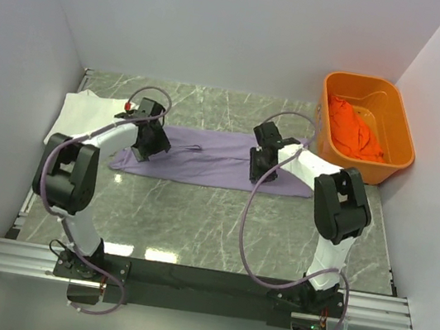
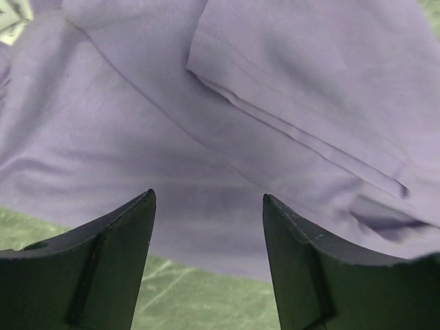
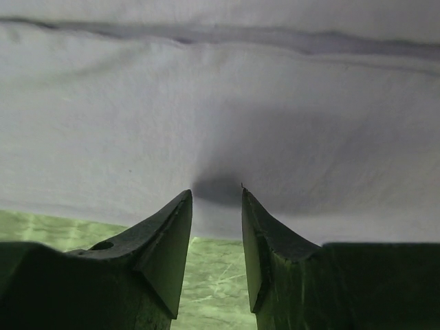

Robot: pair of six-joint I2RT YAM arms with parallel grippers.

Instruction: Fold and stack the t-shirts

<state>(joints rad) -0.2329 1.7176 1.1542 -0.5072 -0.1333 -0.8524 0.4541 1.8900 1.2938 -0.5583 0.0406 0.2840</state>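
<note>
Sitting in the orange tub [image 1: 365,81] is the orange t-shirt [image 1: 355,129]. The lavender t-shirt [image 1: 204,158] lies mid-bench [image 1: 194,220]. Over it, the left hand [image 2: 207,199] gapes wide and the right hand [image 3: 216,194] is narrowly parted, both holding nothing.

Arms [image 1: 112,133]: white shells, bulky black joint housings.
Cables [image 1: 246,219]: thin, grey-lilac, hanging in loose loops.
Fingers [image 2: 103,268]: dark matte wedges, narrowing to the tips.

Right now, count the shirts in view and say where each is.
3: purple shirt mid-table, white shirt at the left edge, orange shirt bunched in the tub; others may hide beneath it.
</note>
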